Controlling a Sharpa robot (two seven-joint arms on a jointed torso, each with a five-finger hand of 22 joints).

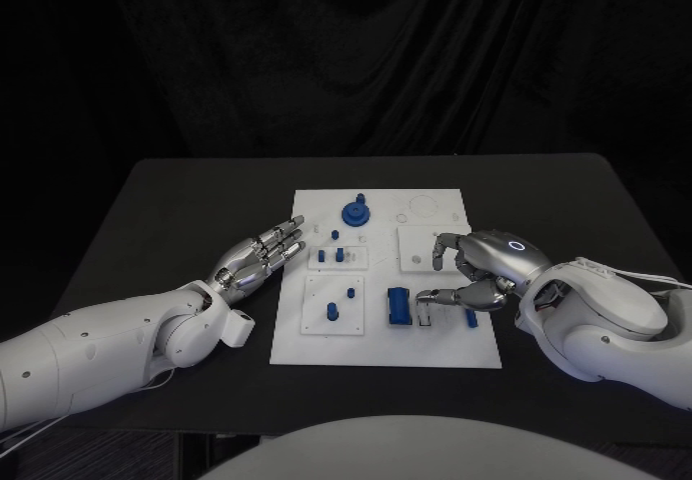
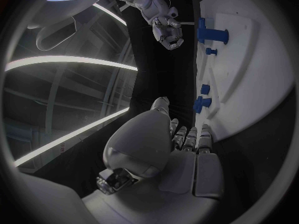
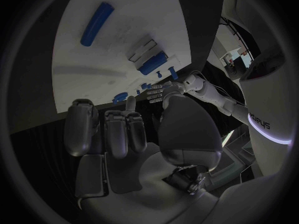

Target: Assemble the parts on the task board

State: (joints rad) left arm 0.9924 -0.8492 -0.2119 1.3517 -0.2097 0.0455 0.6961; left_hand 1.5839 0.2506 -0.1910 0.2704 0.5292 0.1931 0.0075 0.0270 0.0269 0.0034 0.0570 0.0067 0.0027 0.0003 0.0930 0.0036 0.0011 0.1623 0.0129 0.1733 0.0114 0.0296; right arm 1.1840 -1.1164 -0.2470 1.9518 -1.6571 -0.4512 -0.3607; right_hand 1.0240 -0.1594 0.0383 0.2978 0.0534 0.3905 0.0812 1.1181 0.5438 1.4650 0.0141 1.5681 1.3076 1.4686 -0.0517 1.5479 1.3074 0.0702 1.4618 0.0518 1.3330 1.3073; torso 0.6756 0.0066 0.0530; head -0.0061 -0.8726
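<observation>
The white task board (image 1: 387, 345) lies mid-table. At its far end stands a round blue part with a stem (image 1: 355, 213) (image 2: 212, 34). Small blue pegs (image 1: 333, 257) (image 2: 202, 103) stand near the left edge, and two more blue pieces (image 1: 333, 311) sit closer to me. A blue block (image 1: 398, 305) (image 3: 152, 63) and a blue bar (image 1: 470, 319) (image 3: 96, 17) lie at the near right. My left hand (image 1: 263, 255) (image 2: 187, 139) stretches flat at the board's left edge, holding nothing. My right hand (image 1: 483, 268) (image 3: 118, 129) arches over the board's right side, its fingers apart and half curled, nothing between them.
The black table (image 1: 173, 200) surrounds the board, with bare room on both sides and beyond it. A pale clear piece (image 1: 428, 314) sits beside the blue block. My right hand (image 2: 165, 27) also appears in the left wrist view, and my left hand (image 3: 163, 90) in the right wrist view.
</observation>
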